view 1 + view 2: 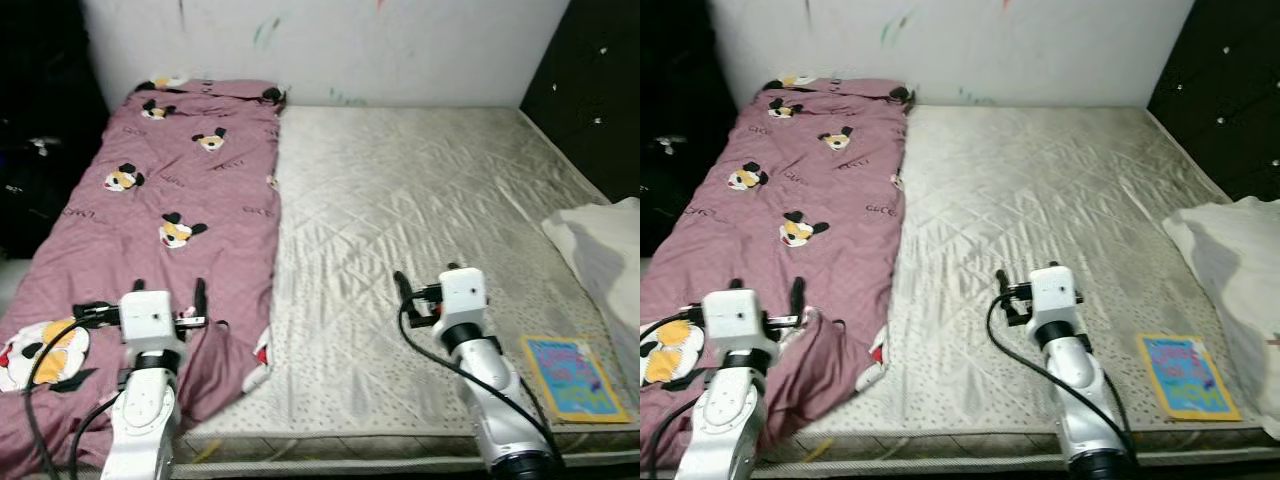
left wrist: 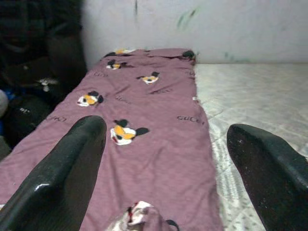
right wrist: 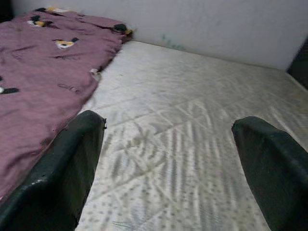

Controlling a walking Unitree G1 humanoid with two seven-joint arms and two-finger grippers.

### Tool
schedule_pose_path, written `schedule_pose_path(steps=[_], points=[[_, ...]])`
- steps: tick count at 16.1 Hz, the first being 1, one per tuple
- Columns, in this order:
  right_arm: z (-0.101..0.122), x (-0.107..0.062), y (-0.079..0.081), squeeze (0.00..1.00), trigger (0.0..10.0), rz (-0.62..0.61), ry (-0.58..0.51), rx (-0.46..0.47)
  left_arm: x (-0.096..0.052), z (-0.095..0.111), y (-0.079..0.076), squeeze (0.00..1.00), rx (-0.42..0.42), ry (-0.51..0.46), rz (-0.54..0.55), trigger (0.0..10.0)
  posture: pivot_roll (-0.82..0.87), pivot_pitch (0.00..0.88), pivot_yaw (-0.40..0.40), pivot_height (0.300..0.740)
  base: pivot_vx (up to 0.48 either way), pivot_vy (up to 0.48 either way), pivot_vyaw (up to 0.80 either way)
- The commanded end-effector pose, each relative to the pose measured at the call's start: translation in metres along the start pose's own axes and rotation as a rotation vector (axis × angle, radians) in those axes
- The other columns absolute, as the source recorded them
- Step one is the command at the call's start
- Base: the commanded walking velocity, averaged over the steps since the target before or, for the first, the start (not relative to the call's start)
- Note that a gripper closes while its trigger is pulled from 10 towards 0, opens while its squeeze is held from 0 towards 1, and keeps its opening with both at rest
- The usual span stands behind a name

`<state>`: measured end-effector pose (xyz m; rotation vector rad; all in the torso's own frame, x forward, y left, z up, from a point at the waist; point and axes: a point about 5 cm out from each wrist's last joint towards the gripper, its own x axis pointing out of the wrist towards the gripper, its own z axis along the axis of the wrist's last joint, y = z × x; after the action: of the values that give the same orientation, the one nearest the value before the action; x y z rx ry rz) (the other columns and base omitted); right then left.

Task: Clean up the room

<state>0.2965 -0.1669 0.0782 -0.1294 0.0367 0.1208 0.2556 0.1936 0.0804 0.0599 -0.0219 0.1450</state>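
The mauve cartoon-mouse-print quilt (image 1: pixel 170 230) lies lengthwise along the robot's left side of the bed, reaching from the wall end to the near edge, where its corner is rumpled and folded back on itself. It covers only a strip of the pale grey quilted mattress (image 1: pixel 420 220), the rest of which lies bare. Near the front right corner of the mattress rests a flat, brightly coloured picture book (image 1: pixel 575 378), and just beyond it a crumpled white cloth bundle (image 1: pixel 600 250) sits at the right edge. By my reading the tidying is at an early step: nothing is held, and the robot stands at the foot of the bed facing the bedding. The next move probably calls for shifting left along the bed with the left end effector (image 1: pixel 168 303) still raised, open and empty, while the book and the cloth remain to be gathered. The left end effector hovers over the quilt's near corner with its two black fingers (image 2: pixel 62 173) spread wide, empty, pointing up the length of the quilt. The right end effector (image 3: pixel 168 168) is held forward over the bare mattress, well apart from the book, its fingers likewise parted and gripping nothing. Both white arms are raised and bent, wrists roughly level.
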Motion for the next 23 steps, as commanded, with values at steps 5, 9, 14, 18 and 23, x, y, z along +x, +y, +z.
schedule_pose_path(steps=[5,9,14,18,23], points=[[-0.002,0.001,0.005,0.00,10.0,0.025,0.012,-0.001,0.000,-0.002,0.005,0.00,-0.001,0.022,0.020,10.0,-0.01,0.042,-0.029,0.740,0.000,0.480,0.00],[-0.002,0.001,0.006,0.00,10.0,0.030,0.017,0.001,0.000,-0.002,0.007,0.00,-0.008,0.023,0.033,10.0,-0.01,0.042,-0.029,0.740,0.000,0.480,0.00],[-0.002,0.002,0.006,0.00,10.0,0.032,0.023,0.005,0.001,-0.003,0.008,0.00,-0.020,0.032,0.041,10.0,-0.01,0.045,-0.029,0.740,0.000,0.480,0.00],[-0.003,0.002,0.006,0.00,10.0,0.031,0.023,0.007,0.002,-0.003,0.009,0.00,-0.025,0.034,0.048,10.0,-0.01,0.045,-0.028,0.740,0.000,0.480,0.00],[0.001,0.004,0.003,0.00,10.0,0.020,-0.003,-0.009,0.010,0.005,0.008,0.00,-0.060,0.003,0.063,10.0,-0.01,0.023,-0.028,0.740,0.000,0.094,0.00]])
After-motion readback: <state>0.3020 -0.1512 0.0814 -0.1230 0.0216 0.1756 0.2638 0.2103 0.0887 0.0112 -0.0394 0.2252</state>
